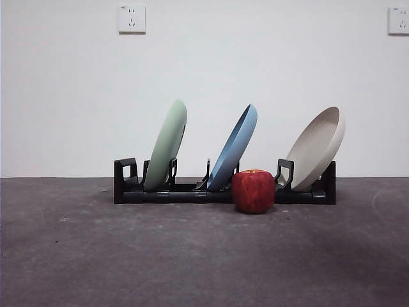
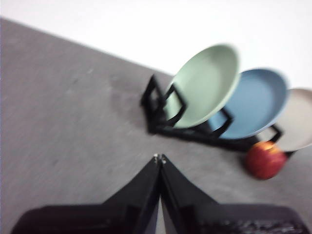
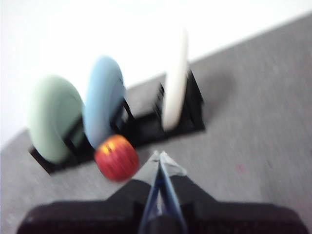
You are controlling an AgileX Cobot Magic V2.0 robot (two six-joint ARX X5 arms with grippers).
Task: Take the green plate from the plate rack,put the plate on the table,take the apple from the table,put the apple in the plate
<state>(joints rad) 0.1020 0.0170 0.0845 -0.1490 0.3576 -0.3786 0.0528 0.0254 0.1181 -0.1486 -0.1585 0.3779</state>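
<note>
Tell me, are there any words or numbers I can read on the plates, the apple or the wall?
None: no word, label or number can be read in any view.
The green plate, blue plate, beige plate, apple and plate rack are plain.
The two wall sockets show only plug holes; a tiny mark on the left one is too small to read.

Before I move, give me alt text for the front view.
A black rack on a grey table holds three tilted plates: green, blue, beige. A red apple sits on the table in front of the rack. No arm shows.
</note>
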